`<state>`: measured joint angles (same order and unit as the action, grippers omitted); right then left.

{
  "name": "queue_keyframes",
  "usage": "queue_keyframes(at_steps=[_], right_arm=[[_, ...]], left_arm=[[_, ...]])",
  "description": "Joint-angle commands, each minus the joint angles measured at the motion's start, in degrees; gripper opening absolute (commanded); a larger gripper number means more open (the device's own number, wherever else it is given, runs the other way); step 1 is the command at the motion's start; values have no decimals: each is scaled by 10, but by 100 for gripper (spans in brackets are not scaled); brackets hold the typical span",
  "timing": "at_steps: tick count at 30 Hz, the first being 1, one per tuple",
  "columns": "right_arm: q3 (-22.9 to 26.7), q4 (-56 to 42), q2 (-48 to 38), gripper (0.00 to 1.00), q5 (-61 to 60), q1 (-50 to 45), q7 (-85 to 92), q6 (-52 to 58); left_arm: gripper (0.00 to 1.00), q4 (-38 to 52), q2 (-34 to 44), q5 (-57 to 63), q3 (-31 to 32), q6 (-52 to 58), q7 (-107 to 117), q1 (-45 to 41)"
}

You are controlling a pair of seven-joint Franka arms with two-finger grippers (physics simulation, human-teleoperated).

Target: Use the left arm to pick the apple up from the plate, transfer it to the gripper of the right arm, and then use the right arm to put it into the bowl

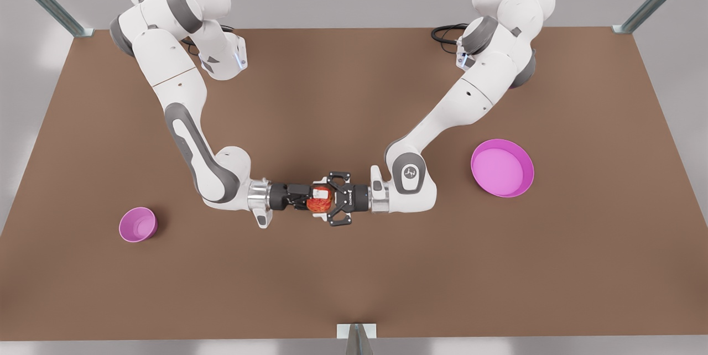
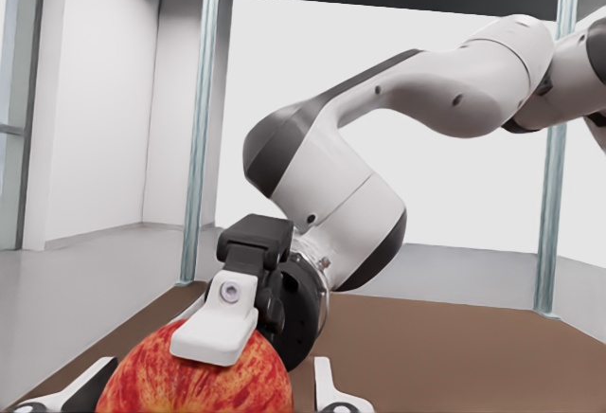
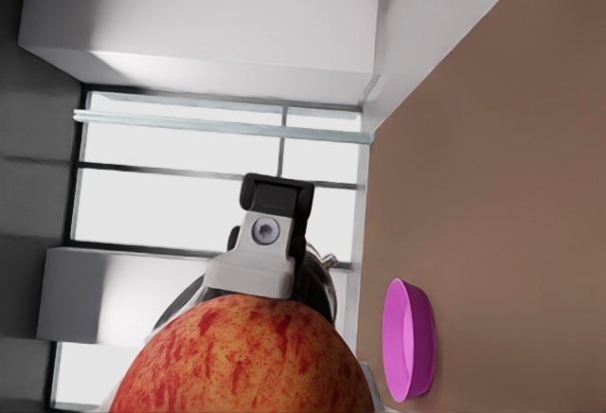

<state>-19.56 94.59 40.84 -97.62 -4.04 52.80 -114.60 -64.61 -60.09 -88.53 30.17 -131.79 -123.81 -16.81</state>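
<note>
Apple (image 1: 319,201): small, red with yellow-orange patches. It is held off the table (image 1: 354,95) over its middle, a little toward the near edge and between the two grippers, which meet head-on.

Right gripper (image 1: 311,201): slim, black, white-tipped, on an arm with a silver wrist ring, reaching in from the front view's left. It is clamped on the apple; in the left wrist view one of its white fingertips (image 2: 222,323) presses on the fruit's skin (image 2: 194,380).

Left gripper (image 1: 327,201): black open-frame type on the white-and-grey wrist, reaching in from the front view's right. Its linkage fingers are splayed wide, standing either side of the apple, and one white pad (image 2: 331,396) sits just clear of the fruit.

Bowl (image 1: 145,233): small, deep, pink-purple, upright near the table's edge at the front view's left, well apart from the grippers.

Plate (image 1: 500,192): wide, shallow, magenta, toward the table's opposite edge.
</note>
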Motion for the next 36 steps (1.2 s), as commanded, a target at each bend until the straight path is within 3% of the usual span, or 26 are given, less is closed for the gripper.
queue_keyframes(at_steps=[1, 10, 13, 14, 17, 19, 22, 23, 24, 25, 28, 32, 36], right_arm=[[0, 0, -1, 61, 5, 1, 20, 2], [-5, 14, -5, 61, 103, 104, 14, 47], [-5, 14, -3, 61, 163, 175, 11, 112], [-4, 14, -1, 61, 184, 203, 10, 136], [2, 11, 1, 61, 238, 263, 11, 184], [2, 9, 1, 61, 267, 301, 12, 201], [3, -8, 2, 62, 313, 359, 17, 250], [5, -13, 3, 62, 324, 373, 17, 261], [6, -30, 6, 62, 334, 382, 12, 264], [22, -48, 14, 62, 345, 383, 13, 276], [58, -166, 94, 63, 373, 382, 10, 337], [96, -245, 126, 63, 412, 382, 13, 338], [107, -252, 129, 63, 450, 381, 31, 327]], left_arm=[[100, 0, 2, 1, 0, 2, 0, 1], [100, -4, 2, 18, -23, 2, 11, 16], [100, -64, 80, 329, -27, 86, 330, 158], [100, -66, 117, 502, -27, 154, 486, 219], [100, -63, 226, 838, -27, 312, 778, 303], [100, -61, 293, 1024, -33, 393, 907, 303], [100, -61, 400, 1028, -64, 490, 1205, 299], [100, -79, 447, 1006, -124, 493, 1225, 256], [100, -147, 509, 923, -259, 460, 1224, 185], [100, -204, 538, 892, -301, 450, 1219, 157], [100, -201, 537, 896, -316, 447, 1218, 145], [100, -180, 523, 897, -315, 447, 1223, 138], [100, -180, 522, 897, -315, 449, 1225, 129]])
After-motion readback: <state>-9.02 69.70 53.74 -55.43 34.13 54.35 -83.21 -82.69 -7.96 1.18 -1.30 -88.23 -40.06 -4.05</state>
